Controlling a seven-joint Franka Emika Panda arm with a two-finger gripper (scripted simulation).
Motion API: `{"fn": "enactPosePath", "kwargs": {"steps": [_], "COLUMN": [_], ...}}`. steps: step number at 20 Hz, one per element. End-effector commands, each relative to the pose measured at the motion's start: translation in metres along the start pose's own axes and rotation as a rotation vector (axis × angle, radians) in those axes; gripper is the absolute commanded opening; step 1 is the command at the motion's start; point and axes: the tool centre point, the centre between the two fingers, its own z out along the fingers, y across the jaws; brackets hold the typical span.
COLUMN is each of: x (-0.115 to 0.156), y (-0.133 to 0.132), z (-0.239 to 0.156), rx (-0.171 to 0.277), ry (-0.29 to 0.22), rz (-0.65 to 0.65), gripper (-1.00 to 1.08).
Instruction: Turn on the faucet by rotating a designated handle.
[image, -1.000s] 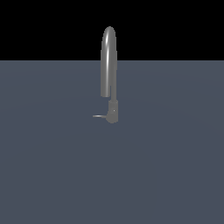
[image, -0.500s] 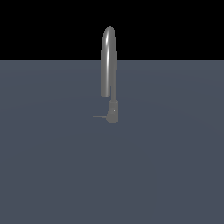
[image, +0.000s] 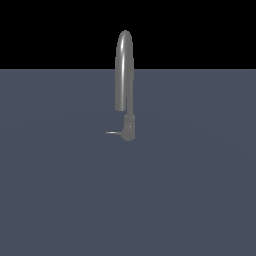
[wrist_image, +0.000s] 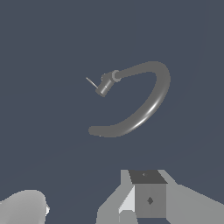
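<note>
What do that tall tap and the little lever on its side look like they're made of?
The tap looks like polished grey metal: a bright streak runs along its curved tube. The lever looks like paler plain metal, though it's too thin to be sure. Both are simulator renders.

the faucet (image: 123, 70) is glossy grey metal with a darker grey base; the handle (image: 114, 133) light grey; the floor (image: 200, 190) plain slate blue-grey

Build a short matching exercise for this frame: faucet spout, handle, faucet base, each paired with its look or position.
Things:
1. spout
2. handle
3. base

Descriptions:
A. thin light-grey rod pointing to the exterior view's left
B. short darker cylinder on the dark surface
C. thick arched tube rising above the rest

Pairs: 1-C, 2-A, 3-B
</note>
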Motion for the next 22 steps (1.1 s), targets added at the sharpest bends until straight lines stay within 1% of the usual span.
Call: {"fn": "enactPosePath", "kwargs": {"steps": [1, 6, 11, 16, 22], "x": [0.013, 0.034, 0.051, 0.064, 0.077], "y": [-0.009, -0.026, -0.042, -0.056, -0.07], "z": [0.008, 0.025, 0.041, 0.058, 0.077], "rx": [-0.07, -0.196, -0.307, -0.406, -0.514], "ry": [-0.001, -0.005, -0.008, -0.01, -0.011], "rz": [-0.078, -0.213, -0.333, -0.441, -0.556], "gripper": [-1.0, -1.0, -1.0, -1.0, -1.0]}}
